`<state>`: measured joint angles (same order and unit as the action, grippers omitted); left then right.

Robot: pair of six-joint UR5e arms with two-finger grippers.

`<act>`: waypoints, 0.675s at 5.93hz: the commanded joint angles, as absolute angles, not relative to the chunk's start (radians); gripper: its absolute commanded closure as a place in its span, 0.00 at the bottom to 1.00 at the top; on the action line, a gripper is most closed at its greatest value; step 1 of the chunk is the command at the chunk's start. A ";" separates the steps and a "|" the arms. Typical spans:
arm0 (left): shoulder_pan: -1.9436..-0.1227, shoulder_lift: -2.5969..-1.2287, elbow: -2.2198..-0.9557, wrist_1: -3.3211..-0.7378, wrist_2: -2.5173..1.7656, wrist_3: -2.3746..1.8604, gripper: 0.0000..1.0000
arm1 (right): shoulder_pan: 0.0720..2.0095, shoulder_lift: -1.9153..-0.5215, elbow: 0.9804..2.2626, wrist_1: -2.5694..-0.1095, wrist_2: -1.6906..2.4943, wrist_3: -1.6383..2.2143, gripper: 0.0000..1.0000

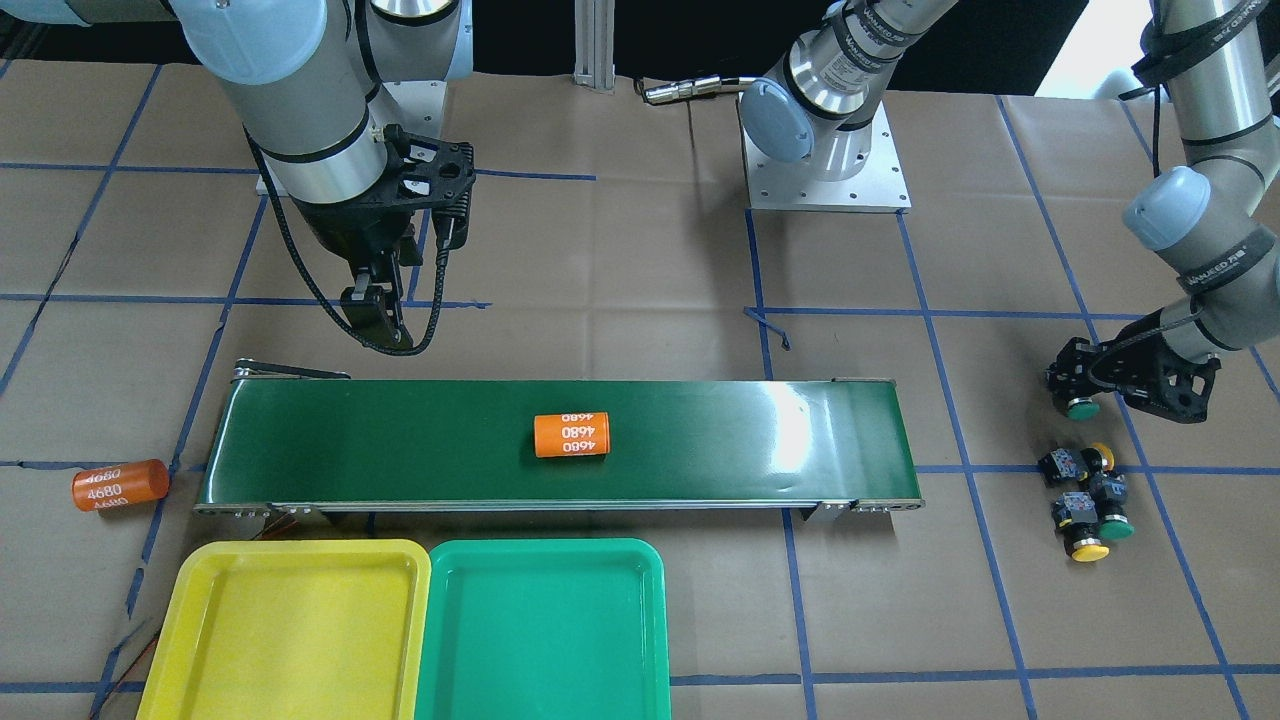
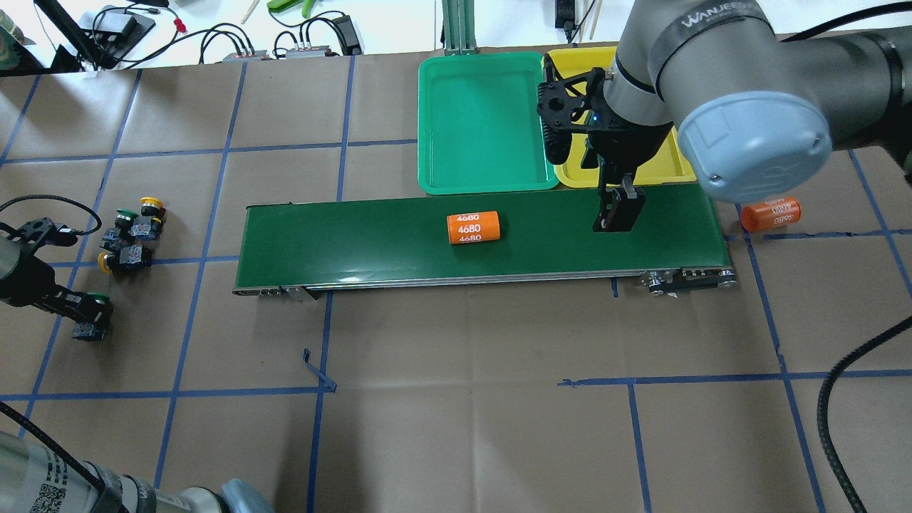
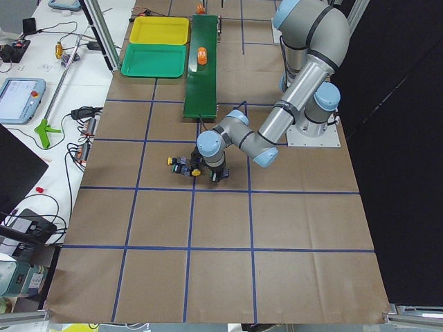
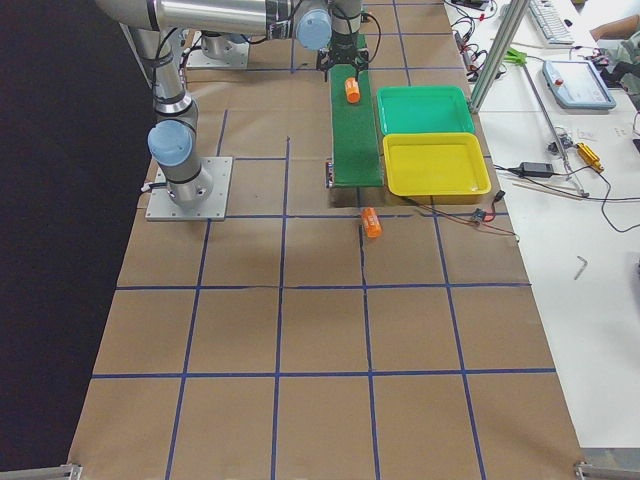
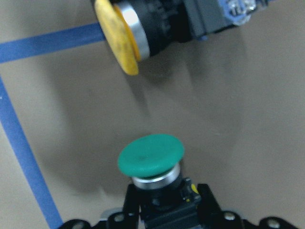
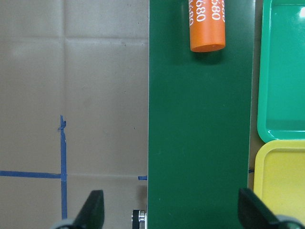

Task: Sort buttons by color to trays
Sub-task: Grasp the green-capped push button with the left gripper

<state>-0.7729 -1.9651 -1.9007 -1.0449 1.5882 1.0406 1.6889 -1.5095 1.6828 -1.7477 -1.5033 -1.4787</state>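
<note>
My left gripper is closing on a green button low over the paper. The left wrist view shows its green cap sticking out from the fingers. Three more buttons lie clustered close by: a yellow one, a green one and a yellow one. My right gripper is open and empty above one end of the conveyor belt. The yellow tray and the green tray sit side by side beyond the belt, both empty.
An orange cylinder marked 4680 lies on the middle of the belt. Another lies on the paper off the belt's end. The right arm hides part of the yellow tray in the overhead view.
</note>
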 commanded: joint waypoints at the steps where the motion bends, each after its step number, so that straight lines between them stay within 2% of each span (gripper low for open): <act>1: -0.796 -1.922 -1.829 -1.148 1.582 1.054 1.00 | 1.689 -1.509 1.683 -1.749 -1.503 -1.480 0.00; 3: -1.025 -1.838 -1.718 -1.346 1.633 1.135 1.00 | 1.689 -1.509 1.683 -1.749 -1.503 -1.480 0.00; 4: -1.137 -1.826 -1.712 -1.351 1.634 1.211 1.00 | 1.689 -1.509 1.683 -1.749 -1.503 -1.479 0.00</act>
<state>-1.0272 -1.8445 -1.7313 -1.3204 1.6229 1.1463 1.6888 -1.5095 1.6827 -1.7488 -1.5034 -1.4799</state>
